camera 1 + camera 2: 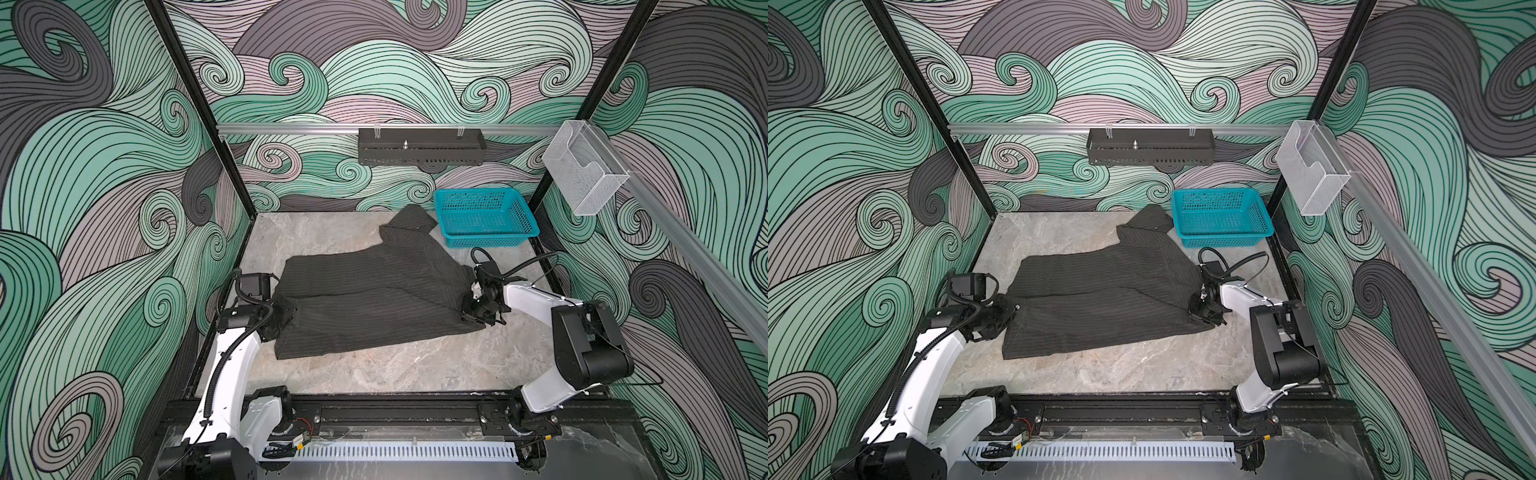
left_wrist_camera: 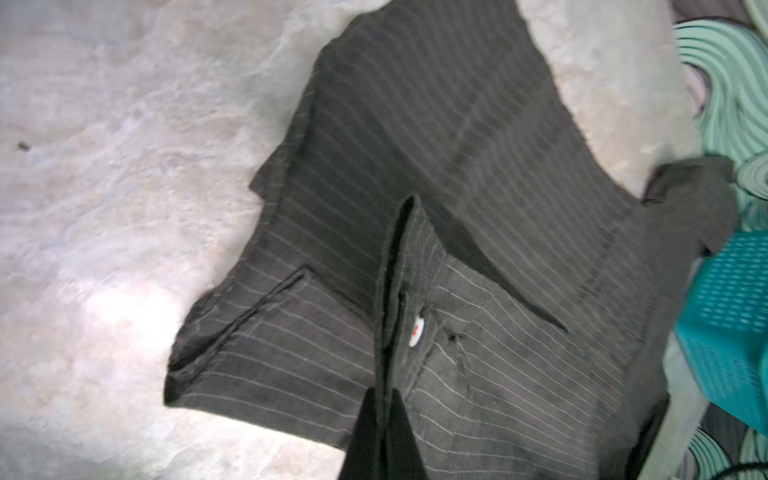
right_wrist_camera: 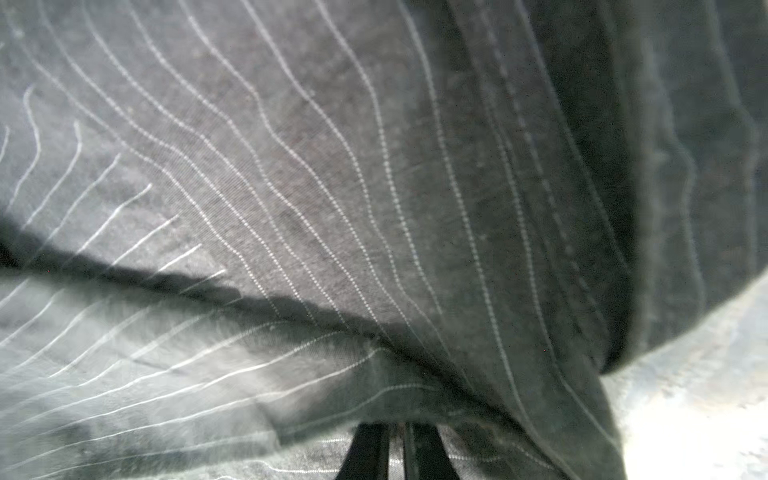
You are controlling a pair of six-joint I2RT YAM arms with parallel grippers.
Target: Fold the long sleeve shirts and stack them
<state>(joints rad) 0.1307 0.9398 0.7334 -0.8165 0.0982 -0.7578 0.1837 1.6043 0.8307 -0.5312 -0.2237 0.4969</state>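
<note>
One long sleeve shirt, dark with thin pale pinstripes, lies spread on the marble table in both top views. A part of it reaches toward the back, touching the teal basket. My left gripper is at the shirt's left edge. In the left wrist view this gripper is shut on a raised buttoned edge of the shirt. My right gripper is at the shirt's right edge. In the right wrist view the right gripper is shut on the shirt, with a thin strip of cloth between the fingers.
A teal mesh basket stands at the back right of the table. A black tray hangs on the rear rail and a white wire-mesh box on the right rail. Bare marble lies in front of the shirt.
</note>
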